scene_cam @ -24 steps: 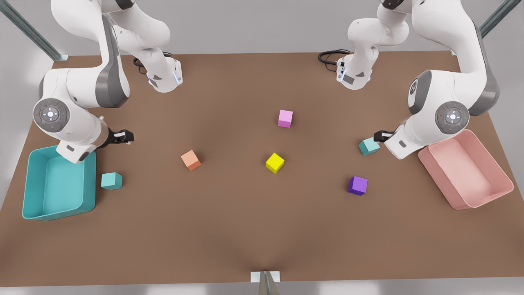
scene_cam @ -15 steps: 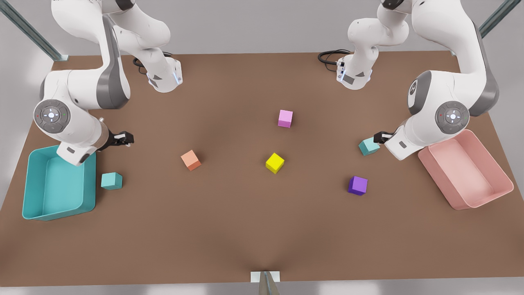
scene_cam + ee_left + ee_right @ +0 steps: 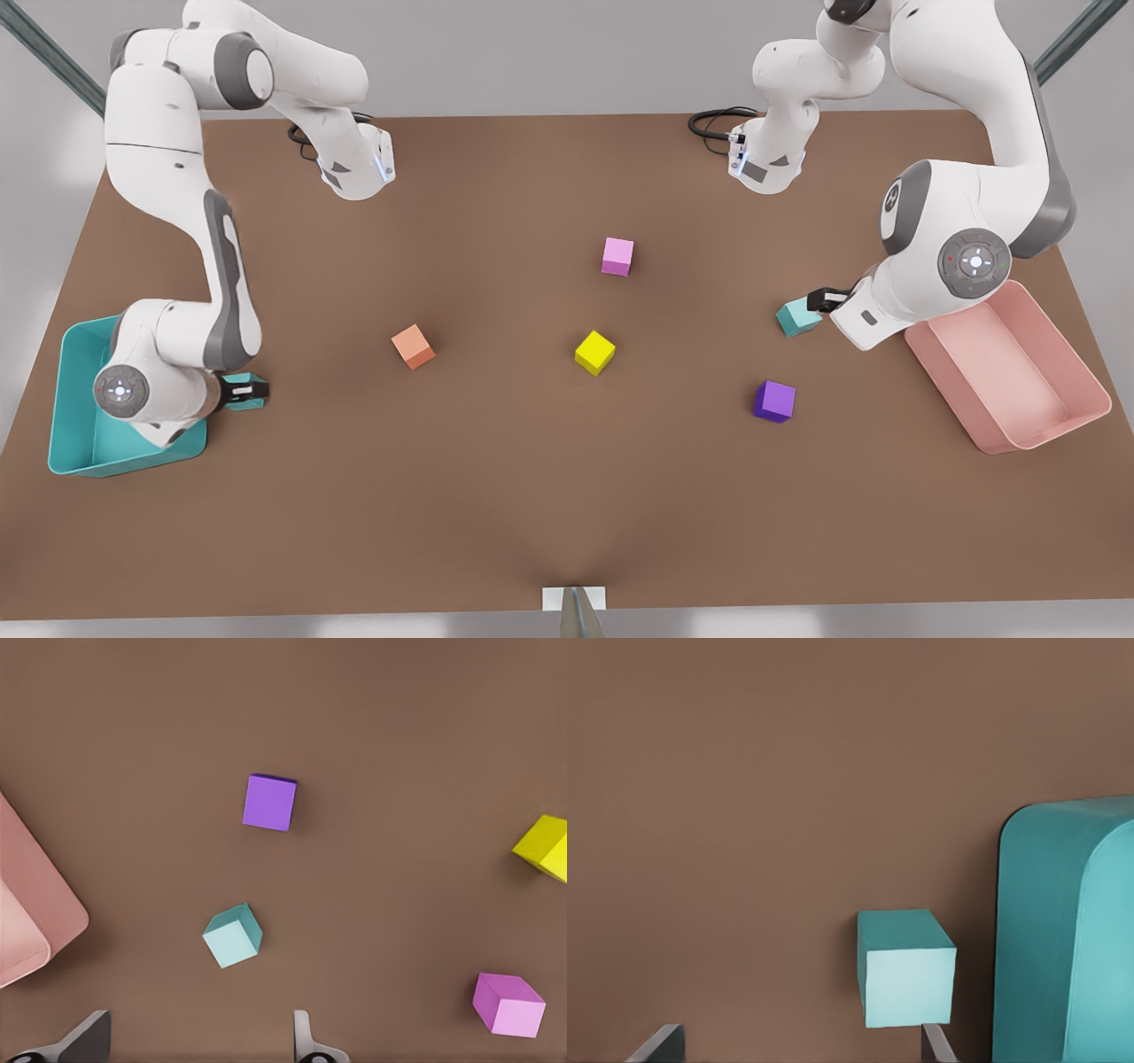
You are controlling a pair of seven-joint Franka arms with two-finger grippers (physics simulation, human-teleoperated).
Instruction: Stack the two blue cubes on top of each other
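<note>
Two small matte turquoise-blue cubes sit well apart on the brown tabletop [image 3: 532, 496] — nothing stacked yet, neither lifted. The first cube [image 3: 246, 392] rests just beside the large teal rectangular bin [image 3: 71, 425] at the front view's left, with the right gripper [image 3: 241, 389] low over it, fingers spread wide; in the right wrist view the cube [image 3: 906, 967] lies between them, close to one. The second cube [image 3: 797, 317] sits near the pale pink tray [image 3: 1063, 425], the left gripper [image 3: 826, 299] poised above it, jaws wide, cube [image 3: 233, 935] ungrasped. Grasp, carry and placement all remain. Orange [image 3: 413, 346], yellow [image 3: 594, 352], pink [image 3: 617, 256] and purple [image 3: 774, 400] cubes dot the table; grey walls and metal struts lie behind.
</note>
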